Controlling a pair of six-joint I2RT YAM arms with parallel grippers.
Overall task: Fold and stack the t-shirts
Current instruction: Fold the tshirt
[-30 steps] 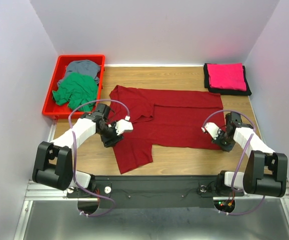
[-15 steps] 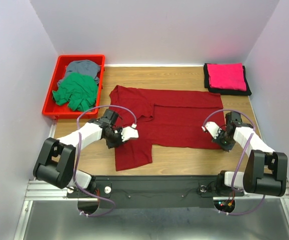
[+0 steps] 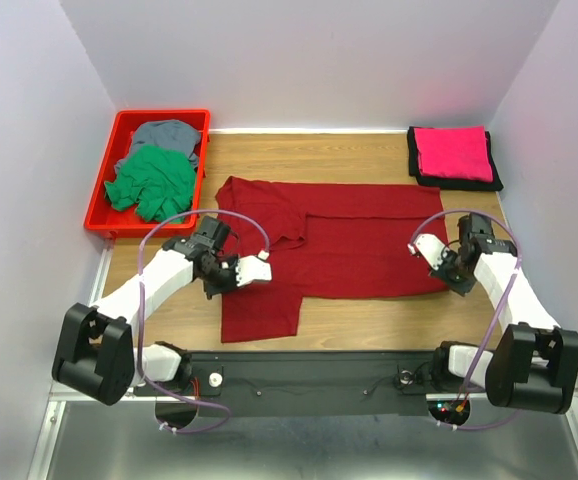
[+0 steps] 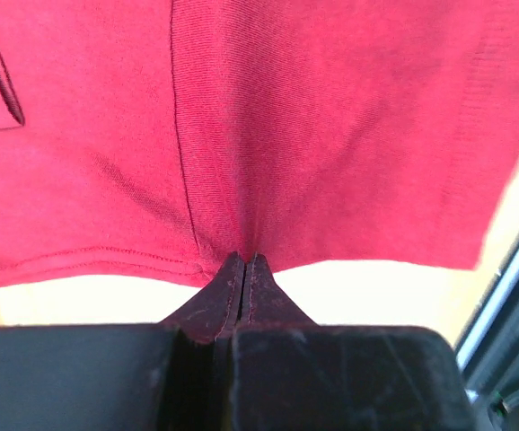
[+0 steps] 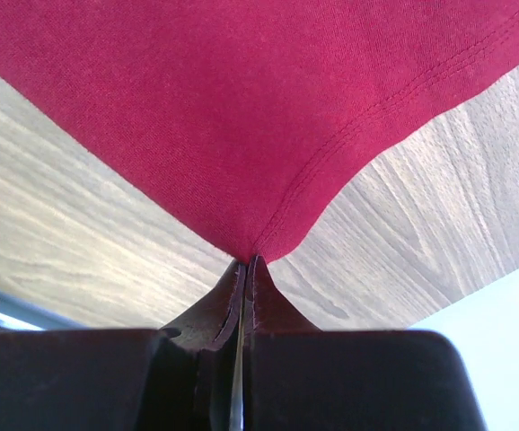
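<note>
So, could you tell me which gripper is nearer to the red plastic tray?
Left. The left gripper, shut on the dark red t-shirt, sits close to the near corner of the red plastic tray; the right gripper holds the shirt's near-right corner.

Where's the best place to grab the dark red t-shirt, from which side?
Pinch the dark red t-shirt at its hemmed edge, low from off the cloth: it lies flat, so only the rim gives a lip. The left pincer and right pincer grip it so, the right at a corner.

White walls, wooden tabletop
</note>
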